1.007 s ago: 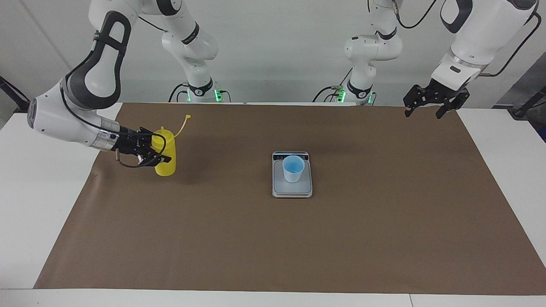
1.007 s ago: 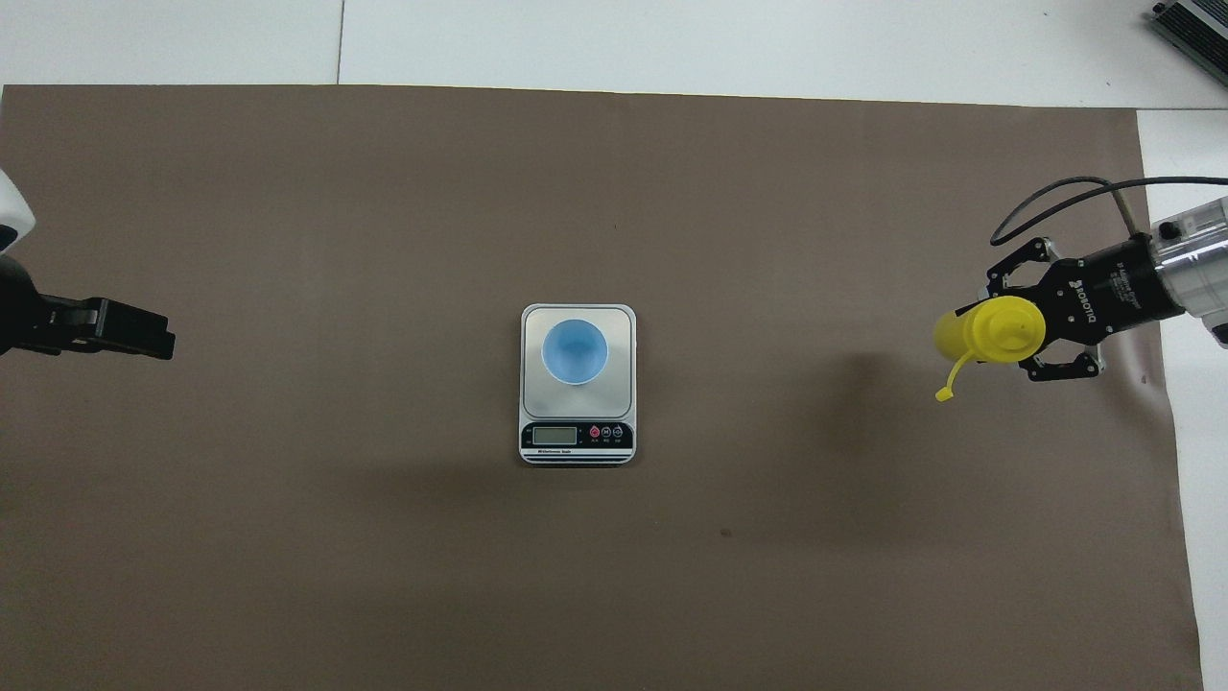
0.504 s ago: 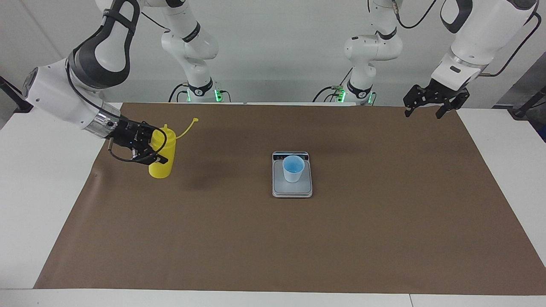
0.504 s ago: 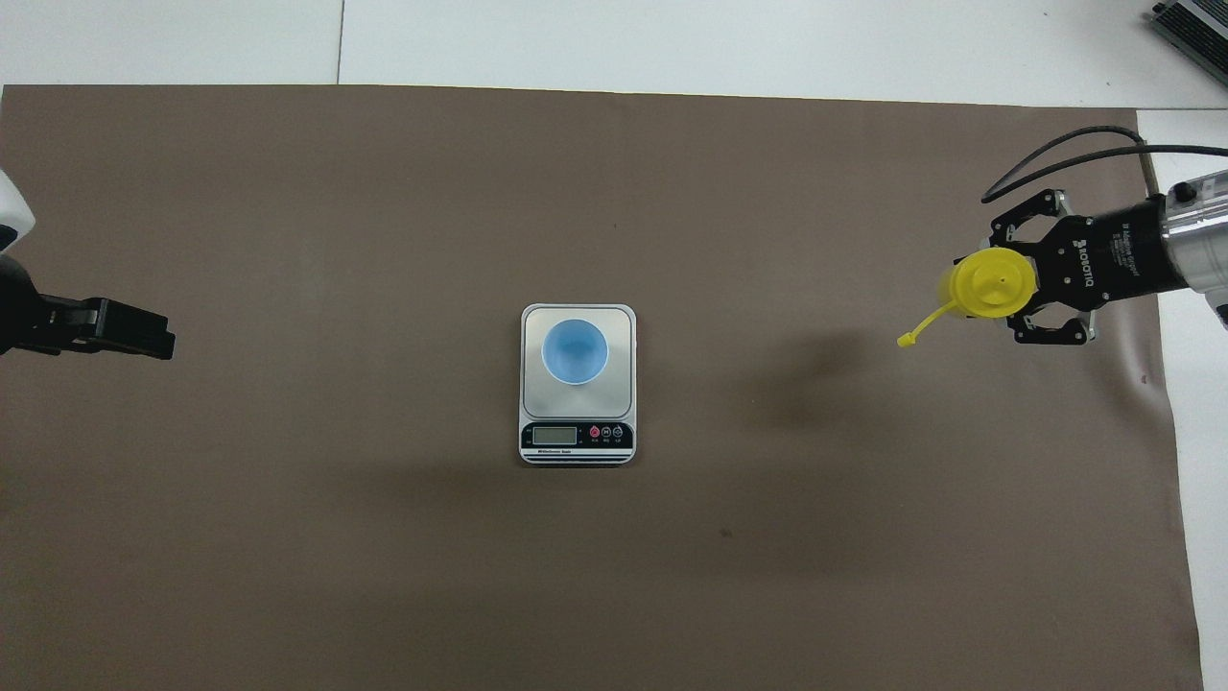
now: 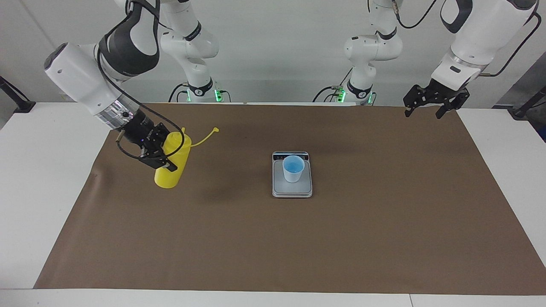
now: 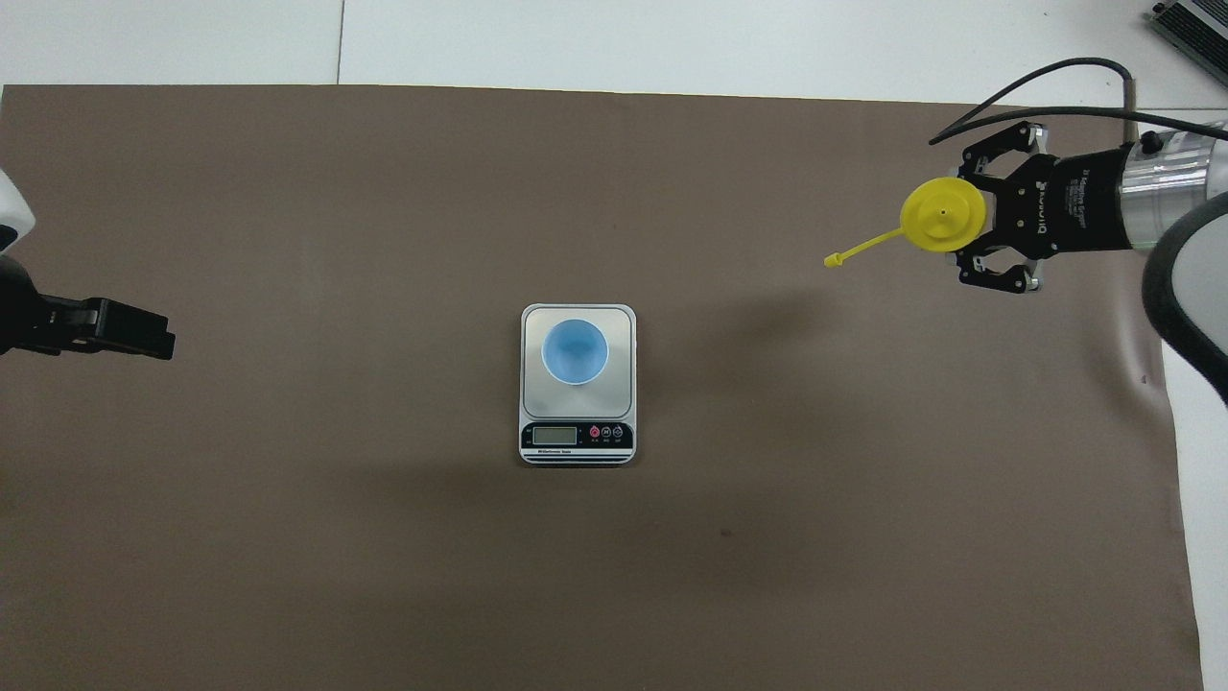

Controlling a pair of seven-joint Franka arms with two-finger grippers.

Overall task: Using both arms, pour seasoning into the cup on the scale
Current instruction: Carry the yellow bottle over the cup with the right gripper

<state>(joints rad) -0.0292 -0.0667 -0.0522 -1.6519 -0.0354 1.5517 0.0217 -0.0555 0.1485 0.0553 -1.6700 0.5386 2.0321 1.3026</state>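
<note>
The seasoning, a yellow squeeze bottle (image 5: 174, 167) (image 6: 943, 215), hangs tilted above the brown mat at the right arm's end of the table, its shadow falling apart from it. My right gripper (image 5: 164, 156) (image 6: 963, 224) is shut on its body from the side. Its small cap (image 5: 216, 129) (image 6: 831, 260) dangles on a thin tether toward the scale. The light-blue cup (image 5: 293, 169) (image 6: 575, 351) stands upright on the silver scale (image 5: 292, 191) (image 6: 623, 321) at mid-table. My left gripper (image 5: 423, 114) (image 6: 158, 338) waits open and holding nothing above the mat's edge at the left arm's end.
A brown paper mat (image 5: 298, 247) (image 6: 384, 576) covers most of the white table (image 5: 38, 192), with bare white strips at both ends. The scale's display strip (image 6: 576, 437) faces the robots. A dark device (image 6: 1190, 24) lies off the mat's corner farthest from the robots.
My right gripper has lifted the yellow bottle off the mat, tilted it and carried it a little toward the scale. The left arm, cup and scale have not moved.
</note>
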